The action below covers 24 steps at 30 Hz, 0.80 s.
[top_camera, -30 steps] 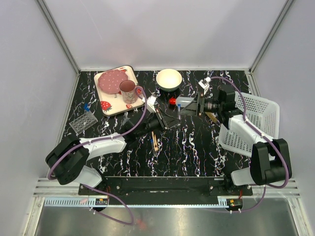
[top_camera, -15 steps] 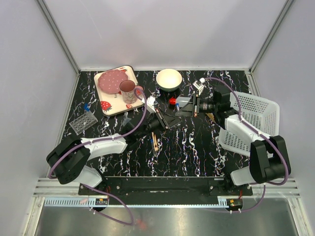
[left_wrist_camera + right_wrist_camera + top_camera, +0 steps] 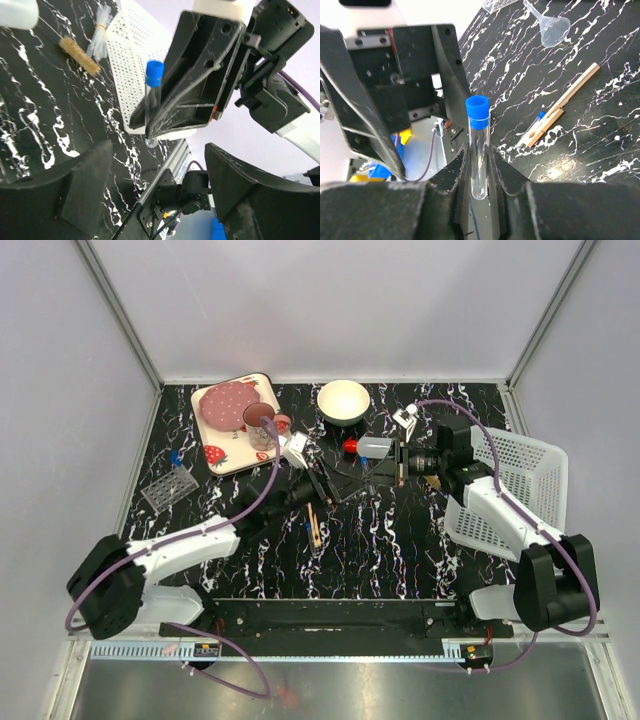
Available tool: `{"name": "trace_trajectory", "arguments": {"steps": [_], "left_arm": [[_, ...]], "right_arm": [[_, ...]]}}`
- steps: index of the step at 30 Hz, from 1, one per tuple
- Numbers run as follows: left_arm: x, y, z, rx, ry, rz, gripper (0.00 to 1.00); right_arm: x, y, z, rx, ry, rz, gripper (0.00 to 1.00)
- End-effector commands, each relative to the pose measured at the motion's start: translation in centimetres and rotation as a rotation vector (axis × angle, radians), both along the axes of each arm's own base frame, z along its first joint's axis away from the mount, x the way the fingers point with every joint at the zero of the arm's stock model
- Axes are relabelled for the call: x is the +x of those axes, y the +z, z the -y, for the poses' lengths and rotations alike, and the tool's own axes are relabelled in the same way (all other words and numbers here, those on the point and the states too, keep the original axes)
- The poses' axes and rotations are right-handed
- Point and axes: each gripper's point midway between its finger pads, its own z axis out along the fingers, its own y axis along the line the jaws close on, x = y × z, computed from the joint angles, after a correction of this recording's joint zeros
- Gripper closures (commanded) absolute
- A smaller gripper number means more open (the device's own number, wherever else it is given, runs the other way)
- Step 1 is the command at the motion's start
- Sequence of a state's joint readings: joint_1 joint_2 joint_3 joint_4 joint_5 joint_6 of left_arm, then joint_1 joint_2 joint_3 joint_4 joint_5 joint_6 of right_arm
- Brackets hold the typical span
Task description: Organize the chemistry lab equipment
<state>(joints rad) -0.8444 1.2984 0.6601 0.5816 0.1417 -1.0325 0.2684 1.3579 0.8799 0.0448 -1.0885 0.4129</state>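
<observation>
— Which step r we on?
— Handover, I reckon. My right gripper (image 3: 481,170) is pinching the blue-capped tube (image 3: 479,147) low on the glass, mid-air over the table (image 3: 400,540).
— Left?
— My left gripper (image 3: 160,165) is wide open, facing the tube, not touching. Next: fingers either side w/o knocking it, then over to the grid rack (image 3: 168,490).
</observation>
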Motion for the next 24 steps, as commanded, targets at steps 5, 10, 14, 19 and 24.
{"name": "trace_trajectory", "arguments": {"steps": [5, 10, 14, 19, 24], "left_arm": [[0.3, 2.4, -3.0, 0.251, -0.012, 0.059, 0.09], [0.2, 3.1, -1.3, 0.227, -0.093, 0.032, 0.13], [0.6, 3.7, 0.1, 0.210, -0.127, 0.028, 0.22], [1.4, 3.3, 1.5, 0.233, -0.154, 0.003, 0.34], [1.6, 2.7, 2.4, 0.263, -0.173, -0.006, 0.43]], "right_arm": [[-2.8, 0.5, 0.5, -0.023, 0.146, 0.227, 0.87], [-3.5, 0.3, 0.5, -0.012, 0.188, 0.242, 0.87], [-3.8, 0.3, 0.6, -0.012, 0.194, 0.254, 0.87], [-4.1, 0.2, 0.6, -0.012, 0.201, 0.266, 0.87], [-4.1, 0.0, 0.7, -0.016, 0.199, 0.266, 0.86]]}}
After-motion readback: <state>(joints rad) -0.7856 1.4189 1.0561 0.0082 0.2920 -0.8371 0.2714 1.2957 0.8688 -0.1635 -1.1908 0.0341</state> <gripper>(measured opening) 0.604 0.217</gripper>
